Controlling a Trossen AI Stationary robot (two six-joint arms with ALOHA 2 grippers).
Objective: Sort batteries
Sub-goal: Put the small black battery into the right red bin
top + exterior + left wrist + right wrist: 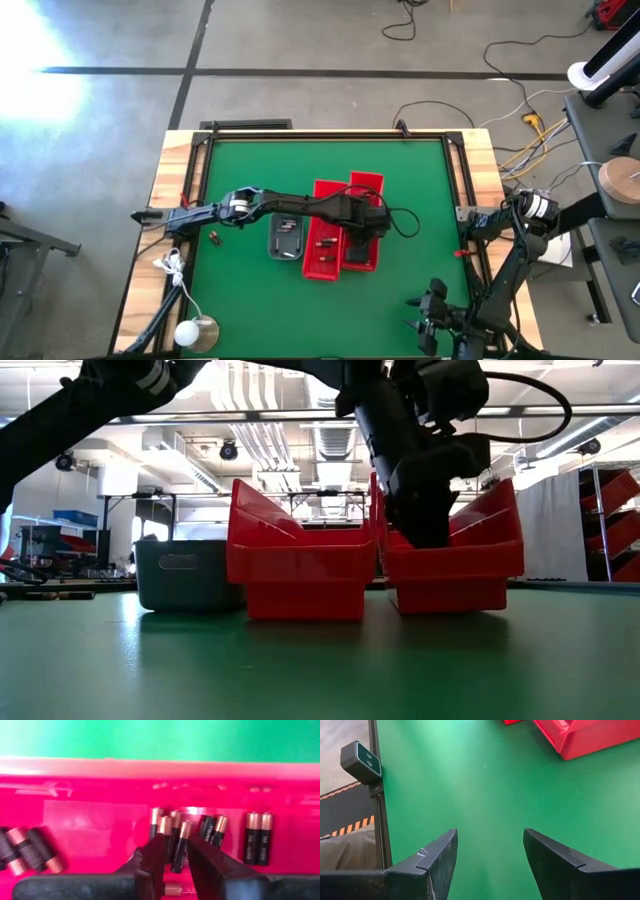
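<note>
My left arm reaches across the table, and its gripper (366,222) (430,525) is down inside the right-hand red bin (364,185). In the left wrist view the gripper (177,845) is open by a narrow gap. One dark, copper-capped battery (179,851) lies on the bin floor in that gap, among several others (259,837) (30,852). The left red bin (324,262) also holds a few batteries. The grey tray (285,240) (185,575) sits beside it. One battery (213,237) lies loose on the green mat. My right gripper (490,837) (425,312) waits open near the table's near right corner.
The two red bins (300,565) (455,570) stand side by side at mid-table. Open green mat (485,785) lies ahead of my right gripper. A white round object (197,332) and a cable sit at the near left corner. A black frame (170,170) borders the mat.
</note>
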